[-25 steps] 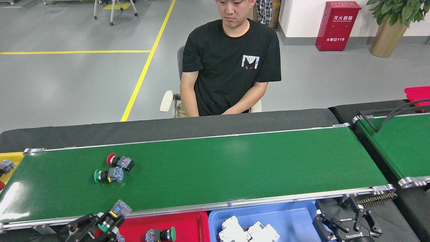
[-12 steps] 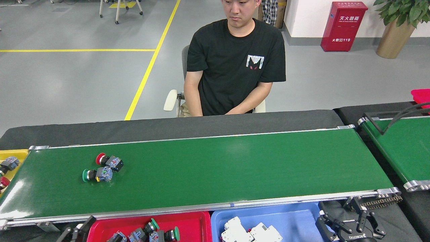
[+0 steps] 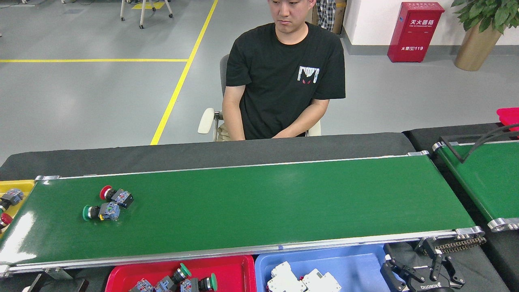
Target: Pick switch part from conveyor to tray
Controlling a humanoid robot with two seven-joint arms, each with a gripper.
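Two switch parts lie close together on the left part of the conveyor: one with a red cap and one with a green cap. Below the belt's near rail, the red tray holds several switch parts. Of my left gripper only a dark sliver shows at the bottom left edge, below the rail. My right gripper hangs open and empty at the bottom right, beside the blue tray and away from the switch parts.
A blue tray with white breakers sits right of the red one. A yellow tray with more switch parts stands at the belt's left end. A person sits behind the conveyor. A second green belt is at the right.
My left gripper let go of a green-capped switch part into the red tray and moved left, almost out of view. Both switch parts on the belt travelled left. The right arm stayed put.
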